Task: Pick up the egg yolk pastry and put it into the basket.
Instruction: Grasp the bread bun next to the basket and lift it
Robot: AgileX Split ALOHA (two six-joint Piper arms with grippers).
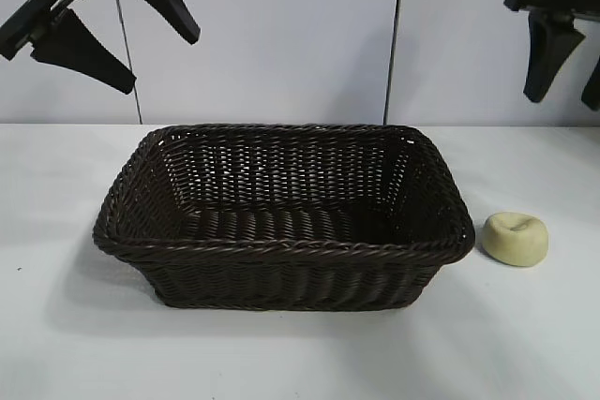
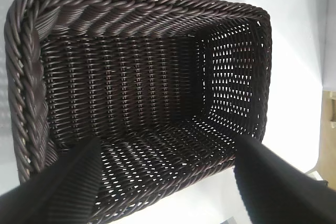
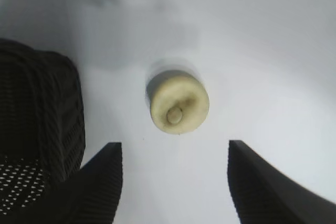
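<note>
Where wicker basket (image 1: 281, 259) ends, smooth pastry (image 1: 516, 238).

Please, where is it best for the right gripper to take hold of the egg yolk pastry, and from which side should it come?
Probably from straight above, closing on the rounded sides of the egg yolk pastry, not on its dented top. It lies flat on the table, apart from the basket, so fingers can pass on both sides. The right gripper is open above it; the left gripper hangs open over the basket.
</note>
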